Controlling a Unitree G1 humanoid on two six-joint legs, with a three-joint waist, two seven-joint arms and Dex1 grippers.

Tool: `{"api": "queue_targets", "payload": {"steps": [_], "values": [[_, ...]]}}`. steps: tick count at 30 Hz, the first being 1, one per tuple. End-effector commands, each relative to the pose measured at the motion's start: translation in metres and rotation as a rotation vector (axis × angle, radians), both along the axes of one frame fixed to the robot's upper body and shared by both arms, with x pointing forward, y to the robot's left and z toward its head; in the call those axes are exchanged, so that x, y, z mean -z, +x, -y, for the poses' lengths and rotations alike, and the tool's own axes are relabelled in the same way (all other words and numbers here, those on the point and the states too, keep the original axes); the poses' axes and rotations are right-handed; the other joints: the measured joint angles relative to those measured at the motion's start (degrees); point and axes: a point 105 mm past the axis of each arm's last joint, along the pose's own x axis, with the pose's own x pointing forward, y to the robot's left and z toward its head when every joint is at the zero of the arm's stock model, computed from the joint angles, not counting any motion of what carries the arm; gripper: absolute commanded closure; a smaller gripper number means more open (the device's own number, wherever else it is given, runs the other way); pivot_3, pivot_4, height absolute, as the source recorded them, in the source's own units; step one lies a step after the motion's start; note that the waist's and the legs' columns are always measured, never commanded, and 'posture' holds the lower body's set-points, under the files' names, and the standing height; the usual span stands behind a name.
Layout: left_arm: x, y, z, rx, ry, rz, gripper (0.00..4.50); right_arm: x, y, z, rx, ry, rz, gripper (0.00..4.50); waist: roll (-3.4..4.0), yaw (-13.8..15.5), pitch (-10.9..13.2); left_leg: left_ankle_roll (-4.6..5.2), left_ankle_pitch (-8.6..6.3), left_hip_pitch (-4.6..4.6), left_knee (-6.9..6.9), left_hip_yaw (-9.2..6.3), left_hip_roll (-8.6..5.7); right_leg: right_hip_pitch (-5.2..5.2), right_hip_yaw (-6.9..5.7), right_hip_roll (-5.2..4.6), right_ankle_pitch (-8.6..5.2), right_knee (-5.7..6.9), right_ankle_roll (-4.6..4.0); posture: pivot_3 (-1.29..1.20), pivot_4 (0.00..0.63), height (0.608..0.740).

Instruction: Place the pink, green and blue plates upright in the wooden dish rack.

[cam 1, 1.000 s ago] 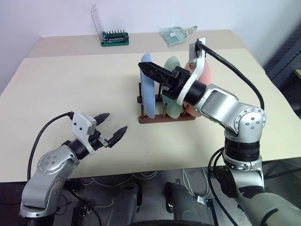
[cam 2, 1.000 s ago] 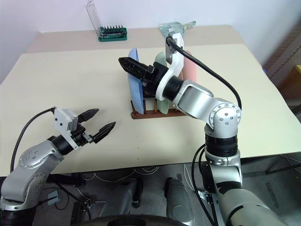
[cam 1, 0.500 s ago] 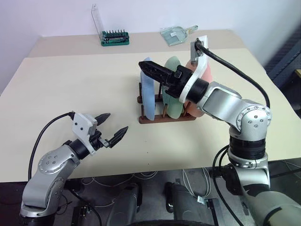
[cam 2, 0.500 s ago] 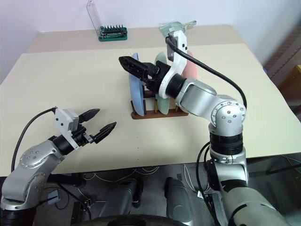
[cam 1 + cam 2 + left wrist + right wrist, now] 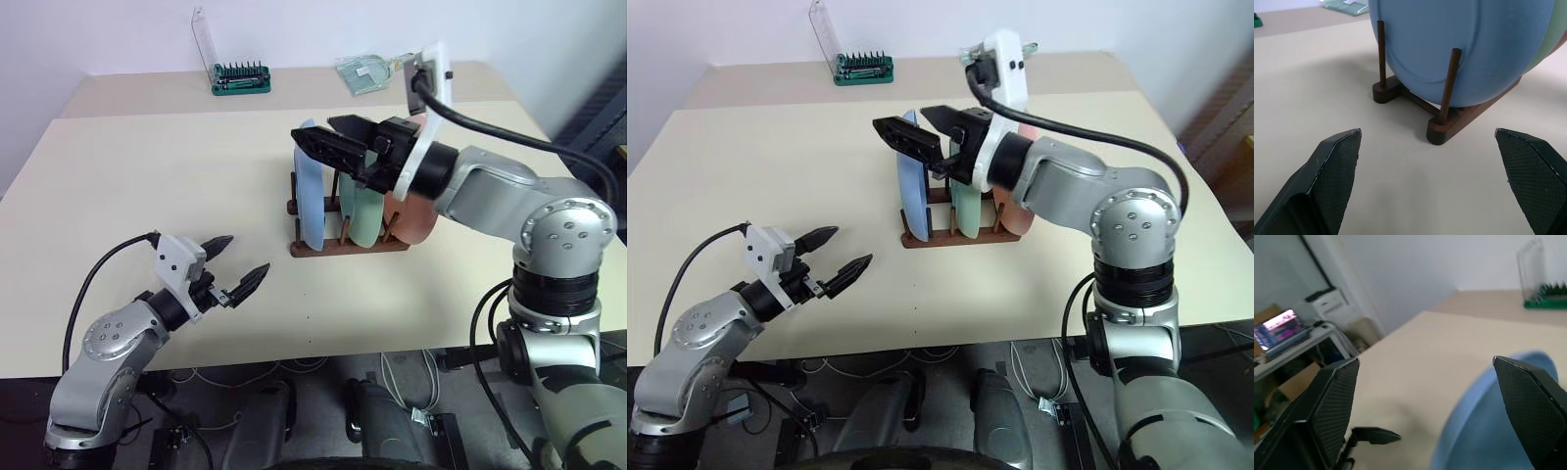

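The wooden dish rack (image 5: 343, 247) stands mid-table with three plates upright between its pegs: the blue plate (image 5: 312, 201) on the left, the green plate (image 5: 362, 215) in the middle and the pink plate (image 5: 416, 220) on the right. My right gripper (image 5: 313, 130) hovers open just above the blue plate's top rim, holding nothing. My left gripper (image 5: 245, 254) is open and empty, low over the table to the front left of the rack. In the left wrist view the blue plate (image 5: 1464, 49) leans behind two pegs of the rack (image 5: 1449, 125).
A green bit holder (image 5: 238, 78) with a raised clear lid sits at the table's far edge. A clear plastic item (image 5: 367, 70) lies to its right. Bare tabletop (image 5: 157, 166) spreads left of the rack and between the rack and the front edge.
My right gripper has lifted a little above the plates and rolled, so its wrist camera now stands on top. The left gripper and the three plates have stayed put.
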Motion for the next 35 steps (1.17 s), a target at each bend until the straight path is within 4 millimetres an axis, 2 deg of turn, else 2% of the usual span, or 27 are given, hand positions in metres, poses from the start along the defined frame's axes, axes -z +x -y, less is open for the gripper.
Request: {"api": "queue_targets", "payload": {"steps": [1,4,8,11,17,20,23,31,35], "values": [[-0.006,0.0,-0.001,0.002,0.006,0.042,0.0,-0.053,-0.018,0.051,0.065,0.035,0.321,0.05,0.01,0.4,0.0,0.0,0.0,-0.03,0.01,-0.01,-0.01,0.0,-0.03,0.0,0.0,-0.03,0.01,0.0,0.15,0.74],[-0.005,0.002,-0.006,-0.012,0.014,0.041,0.0,-0.058,-0.019,0.094,0.163,-0.044,0.434,0.05,0.01,1.4,0.0,0.11,-0.07,-0.08,0.02,0.01,-0.02,0.11,-0.12,0.0,-0.02,-0.29,0.04,0.0,0.15,0.74],[-0.003,0.012,-0.021,-0.067,0.043,0.055,0.0,-0.044,-0.01,0.175,0.402,-0.108,0.417,0.05,-0.03,1.4,0.0,0.27,-0.19,-0.04,-0.03,0.01,0.02,0.38,-0.22,0.0,0.01,-0.75,0.06,0.0,0.15,0.74],[-0.002,0.022,-0.028,-0.104,0.06,0.072,0.0,-0.01,0.0,0.215,0.54,-0.205,0.341,0.05,0.0,1.4,0.0,0.35,-0.23,-0.04,0.0,0.13,0.01,0.39,-0.16,-0.05,0.05,-0.79,0.11,0.0,0.15,0.74],[0.002,0.037,-0.043,-0.197,0.086,0.091,0.0,0.075,0.011,0.259,0.676,-0.391,0.155,0.05,0.22,1.3,-0.1,0.35,-0.23,0.01,0.0,0.19,0.05,0.35,-0.1,-0.03,0.06,-0.71,0.11,0.0,0.15,0.74],[0.005,0.036,-0.057,-0.246,0.106,0.091,0.0,0.115,0.012,0.258,0.662,-0.477,0.095,0.05,0.22,1.3,-0.1,0.35,-0.23,0.03,0.03,0.18,0.06,0.4,-0.1,-0.02,0.08,-0.71,0.11,0.0,0.15,0.74],[0.011,0.037,-0.062,-0.28,0.124,0.081,0.0,0.13,0.017,0.258,0.665,-0.499,0.088,0.05,0.32,1.2,0.0,0.35,-0.23,0.04,0.02,0.22,0.05,0.38,-0.05,-0.01,0.1,-0.7,0.15,0.0,0.15,0.74],[0.014,0.026,-0.071,-0.325,0.122,0.072,0.0,0.147,0.029,0.263,0.687,-0.464,0.046,0.05,0.37,1.3,-0.1,0.34,-0.23,0.07,0.14,0.23,0.04,0.43,-0.03,0.0,0.13,-0.66,0.2,0.0,0.15,0.74],[0.014,0.027,-0.072,-0.333,0.122,0.071,0.0,0.146,0.035,0.257,0.688,-0.448,0.049,0.05,0.38,1.4,-0.1,0.34,-0.23,0.07,0.17,0.22,0.04,0.43,-0.03,0.0,0.14,-0.61,0.2,0.0,0.15,0.74]]}}
